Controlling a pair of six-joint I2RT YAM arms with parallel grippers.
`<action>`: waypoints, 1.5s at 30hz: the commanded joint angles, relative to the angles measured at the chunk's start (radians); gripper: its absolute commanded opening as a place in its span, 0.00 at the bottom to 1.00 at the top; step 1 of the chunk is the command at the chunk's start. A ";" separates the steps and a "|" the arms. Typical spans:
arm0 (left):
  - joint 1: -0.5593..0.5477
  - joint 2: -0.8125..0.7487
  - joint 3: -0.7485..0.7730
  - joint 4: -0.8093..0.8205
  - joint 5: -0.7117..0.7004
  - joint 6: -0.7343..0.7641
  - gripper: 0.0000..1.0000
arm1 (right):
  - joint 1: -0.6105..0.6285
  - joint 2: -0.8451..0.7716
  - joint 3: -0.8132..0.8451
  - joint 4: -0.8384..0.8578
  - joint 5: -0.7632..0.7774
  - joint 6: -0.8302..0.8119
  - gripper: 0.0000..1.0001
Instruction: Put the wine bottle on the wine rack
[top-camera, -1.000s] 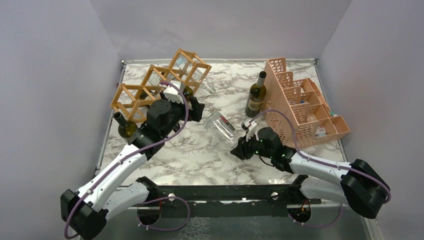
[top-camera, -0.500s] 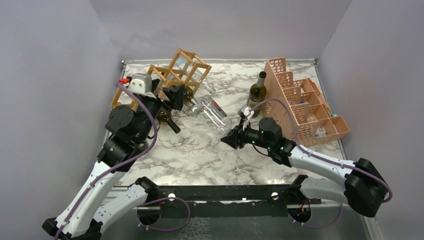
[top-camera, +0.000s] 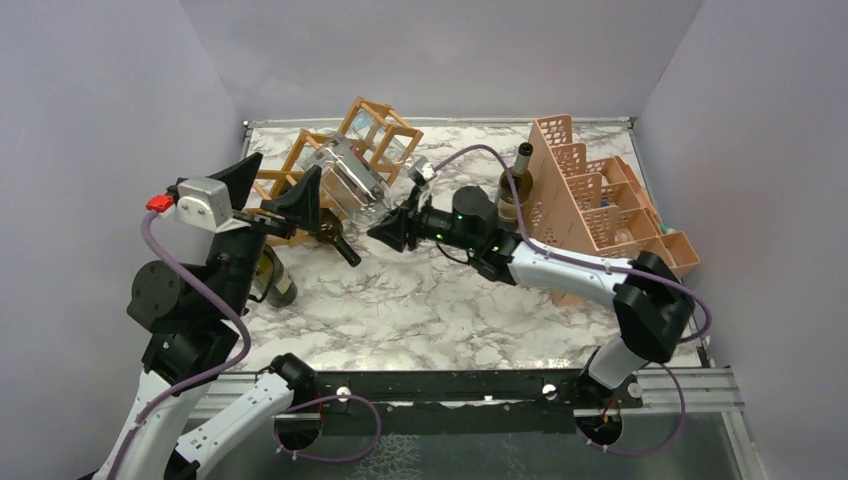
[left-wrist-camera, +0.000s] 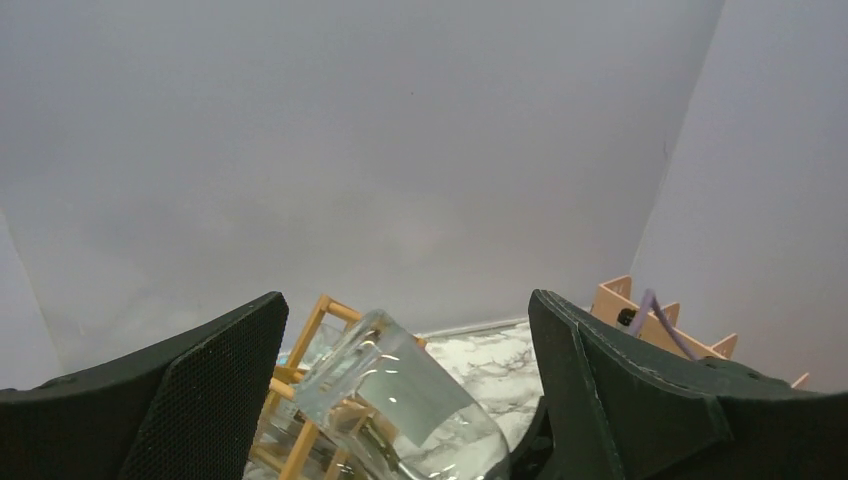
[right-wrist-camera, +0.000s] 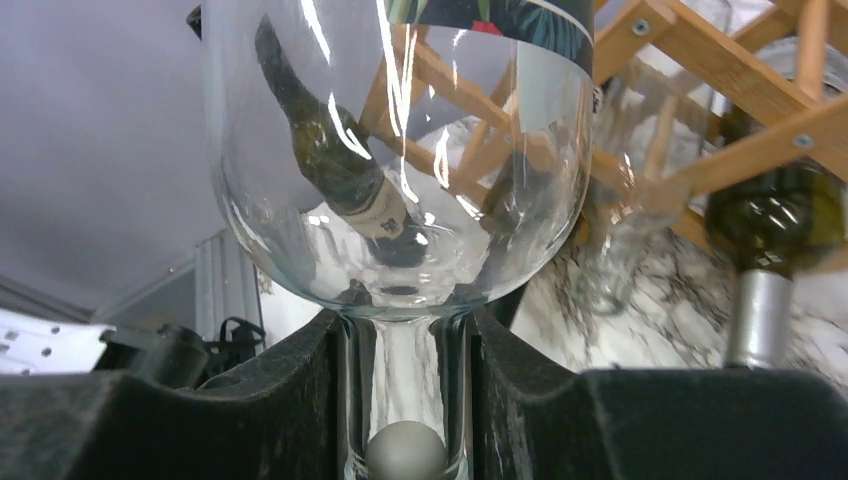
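Grips clear bottle (top-camera: 350, 185) by neck in right tool (top-camera: 392, 232), base aloft by rack's (top-camera: 385, 130) near edge; holds left tool (top-camera: 275, 190) wide over counter's (top-camera: 400, 300) left edge.

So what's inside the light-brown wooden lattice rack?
At least one dark green glass bottle, neck poking out. The clear glass bottle in the right fingers covers other cells of the rack.

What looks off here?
The wine rack sits askew, and a dark bottle juts from its near side, neck out. The right hand holds the clear bottle by its neck, base raised.
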 joint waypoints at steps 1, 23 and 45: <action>0.005 -0.027 0.051 -0.042 -0.040 0.037 0.96 | 0.024 0.115 0.246 0.230 0.034 0.034 0.01; 0.005 -0.085 0.068 -0.116 -0.125 0.040 0.96 | 0.108 0.615 1.027 -0.381 0.258 -0.079 0.01; 0.005 -0.098 0.058 -0.138 -0.131 0.031 0.96 | 0.133 0.722 1.222 -0.667 0.378 -0.109 0.52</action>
